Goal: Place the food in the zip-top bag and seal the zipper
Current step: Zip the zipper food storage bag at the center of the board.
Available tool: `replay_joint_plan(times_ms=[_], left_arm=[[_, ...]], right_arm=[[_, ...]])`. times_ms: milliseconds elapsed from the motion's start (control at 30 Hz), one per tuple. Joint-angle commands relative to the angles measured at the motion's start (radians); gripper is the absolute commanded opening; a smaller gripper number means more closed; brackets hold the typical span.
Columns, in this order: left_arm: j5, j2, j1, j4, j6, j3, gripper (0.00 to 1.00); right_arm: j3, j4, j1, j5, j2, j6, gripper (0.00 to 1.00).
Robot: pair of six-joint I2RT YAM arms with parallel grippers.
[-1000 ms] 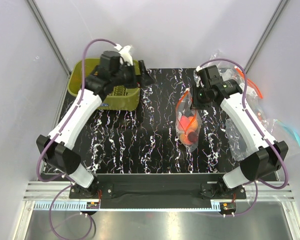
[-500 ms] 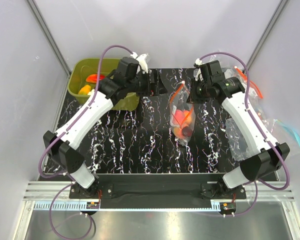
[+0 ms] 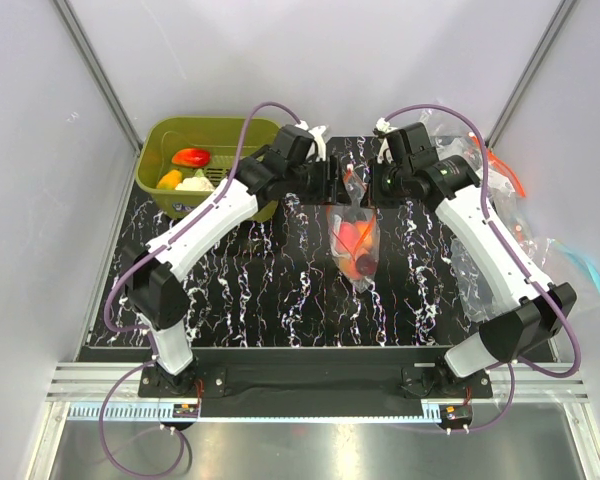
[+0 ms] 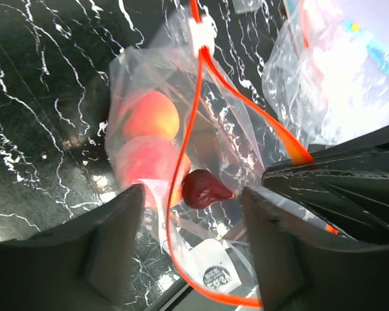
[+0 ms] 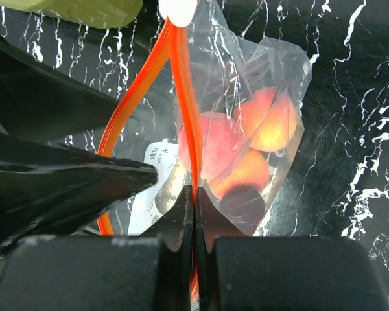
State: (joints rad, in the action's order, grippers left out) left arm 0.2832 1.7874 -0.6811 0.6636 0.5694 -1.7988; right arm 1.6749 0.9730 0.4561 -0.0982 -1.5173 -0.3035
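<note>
The zip-top bag (image 3: pixel 356 240) hangs over the middle of the table with the three peaches (image 5: pixel 211 152) and the dark plum (image 5: pixel 243 204) inside. My right gripper (image 3: pixel 372 186) is shut on the red-orange zipper (image 5: pixel 187 97) at the bag's mouth and holds the bag up. The white slider tab (image 5: pixel 177 10) sits at the strip's far end. My left gripper (image 4: pixel 194 253) is open, and the open loop of the zipper (image 4: pixel 189 129) lies between its fingers (image 4: pixel 110 246). The plum (image 4: pixel 204 188) and peaches (image 4: pixel 152 116) show through the plastic.
An olive bin (image 3: pixel 160 140) at the back left holds a red pepper (image 3: pixel 191 157) and a white cauliflower (image 3: pixel 195 183). Spare clear bags, one with a light-blue strip (image 3: pixel 580 262), lie at the right edge under my right arm.
My left arm has swung from the bin to the bag's mouth. My right gripper has carried the bag leftward toward the table's middle.
</note>
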Motion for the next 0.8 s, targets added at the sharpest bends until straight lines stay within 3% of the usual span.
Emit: replay_joint_plan(times_ms=[0, 100, 133, 200, 300, 500, 767], left_arm=[[0.016, -0.005, -0.020, -0.022, -0.019, -0.019, 0.50], [0.027, -0.019, -0.023, -0.041, -0.019, 0.004, 0.15], [0.034, -0.025, -0.021, -0.054, -0.016, 0.007, 0.10], [0.043, -0.039, -0.021, -0.062, -0.022, -0.008, 0.01], [0.098, -0.036, -0.002, -0.039, -0.057, -0.043, 0.00], [0.298, -0.103, 0.080, -0.137, -0.097, 0.048, 0.00], [0.332, -0.141, 0.089, -0.108, -0.236, 0.113, 0.01]], right_arm=[[0.034, -0.048, 0.015, 0.005, 0.014, -0.022, 0.00], [0.032, -0.054, 0.015, 0.003, 0.023, -0.031, 0.00], [0.032, -0.056, 0.015, -0.001, 0.023, -0.032, 0.00], [0.034, -0.057, 0.013, -0.015, 0.028, -0.031, 0.19], [0.025, -0.066, 0.013, -0.026, 0.048, -0.020, 0.49], [0.034, -0.079, 0.001, -0.063, 0.091, 0.032, 0.53], [0.144, -0.047, -0.056, -0.063, 0.029, -0.043, 0.58]])
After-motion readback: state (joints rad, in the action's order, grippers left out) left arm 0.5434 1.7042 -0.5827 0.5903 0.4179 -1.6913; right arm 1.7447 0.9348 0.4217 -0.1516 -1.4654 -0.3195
